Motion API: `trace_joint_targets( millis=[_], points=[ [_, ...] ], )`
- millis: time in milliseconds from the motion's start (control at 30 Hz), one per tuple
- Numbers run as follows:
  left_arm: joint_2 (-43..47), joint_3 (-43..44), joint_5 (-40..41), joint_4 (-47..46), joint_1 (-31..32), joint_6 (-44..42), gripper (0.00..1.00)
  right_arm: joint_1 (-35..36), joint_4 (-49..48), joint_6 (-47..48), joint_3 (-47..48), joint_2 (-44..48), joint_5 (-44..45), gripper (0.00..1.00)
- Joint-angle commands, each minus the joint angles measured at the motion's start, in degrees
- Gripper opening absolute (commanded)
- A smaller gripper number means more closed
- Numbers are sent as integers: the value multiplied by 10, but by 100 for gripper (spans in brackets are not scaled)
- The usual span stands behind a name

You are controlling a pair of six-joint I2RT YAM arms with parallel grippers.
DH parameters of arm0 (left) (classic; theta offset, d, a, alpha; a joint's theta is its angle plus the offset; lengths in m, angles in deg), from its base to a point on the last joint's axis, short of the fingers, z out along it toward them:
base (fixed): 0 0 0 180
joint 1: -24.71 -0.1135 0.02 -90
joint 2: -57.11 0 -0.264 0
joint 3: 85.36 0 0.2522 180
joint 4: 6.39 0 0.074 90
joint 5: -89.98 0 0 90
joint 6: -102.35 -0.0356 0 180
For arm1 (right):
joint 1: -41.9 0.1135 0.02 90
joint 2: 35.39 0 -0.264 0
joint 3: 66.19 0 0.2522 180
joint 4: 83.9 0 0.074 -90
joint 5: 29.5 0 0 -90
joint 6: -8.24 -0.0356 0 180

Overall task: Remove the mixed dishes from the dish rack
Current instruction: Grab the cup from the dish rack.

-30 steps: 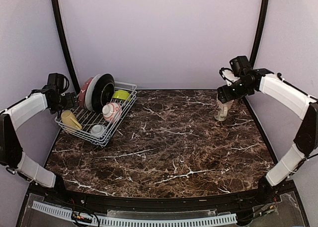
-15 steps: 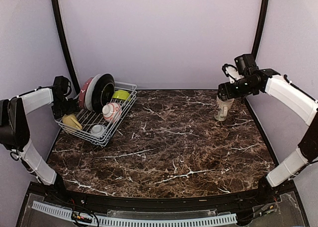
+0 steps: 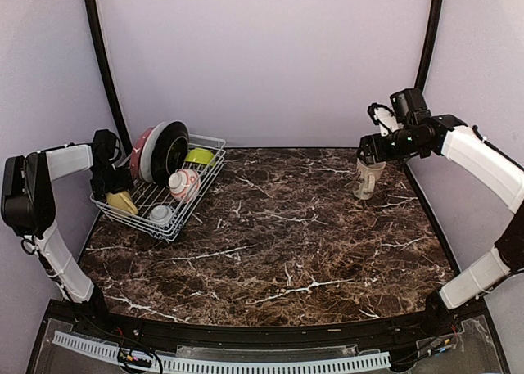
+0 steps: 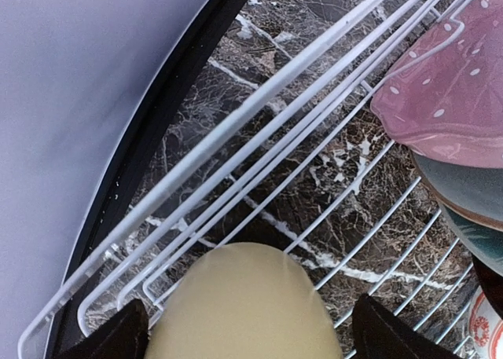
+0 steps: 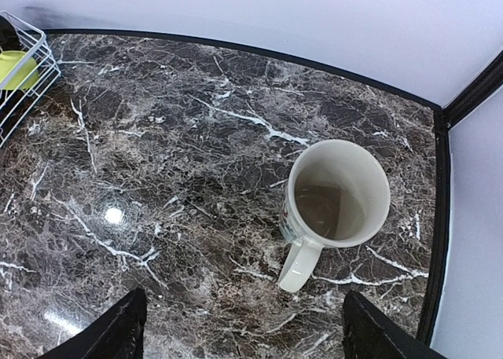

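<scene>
One mug is already out, and your left arm has just swung in over the dish rack point(image 3: 170, 235) for the next. Nearest you, the left claw point(image 4: 253, 342) hangs with its jaws wide on either side of the yellow mug point(image 4: 244, 296), which lies in the rack's left corner; I judge nothing is gripped yet. Behind it, the red-and-white bowl point(image 3: 183, 182), lime-green bowl point(image 3: 199, 155) and black plate point(image 3: 168, 151) sit unmoved. Farthest off, at the right back of the surface point(image 3: 286, 251), the cream mug point(image 5: 336, 192) stands upright. The right claw point(image 5: 253, 335), wide and empty, has drawn up clear of it.
</scene>
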Motion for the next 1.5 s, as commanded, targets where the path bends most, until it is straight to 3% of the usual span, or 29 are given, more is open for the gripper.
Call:
trace_joint_targets(
  millis=[0,200,367,467,600,767,900,1233,1333,1467],
  points=[
    [10,12,-30,25,-3,-7,86,4,-17,-8,7,-2,-15,83],
    [31,3,-47,8,-3,-13,57,8,-20,-26,-12,21,-12,84],
    [55,-4,-58,-3,-3,-24,45,8,-31,-31,-28,35,-16,85],
    [84,-9,-75,-13,-3,-28,32,8,-36,-32,-12,30,-14,85],
    [133,-42,-87,-59,-3,-31,26,8,-48,-46,-14,33,-28,85],
    [187,-68,-96,-88,-3,-47,10,8,-73,-63,-41,40,-57,85],
    [236,-95,-113,-134,-3,-50,7,8,-62,-60,-23,20,-57,85],
    [358,-195,-262,-327,-3,-31,3,9,-88,-96,-35,16,-132,86],
    [388,-234,-313,-394,-3,-6,1,12,-103,-141,-31,2,-176,85],
    [394,-265,-389,-508,-2,37,1,51,-208,-238,-67,-4,-256,85]
  ],
)
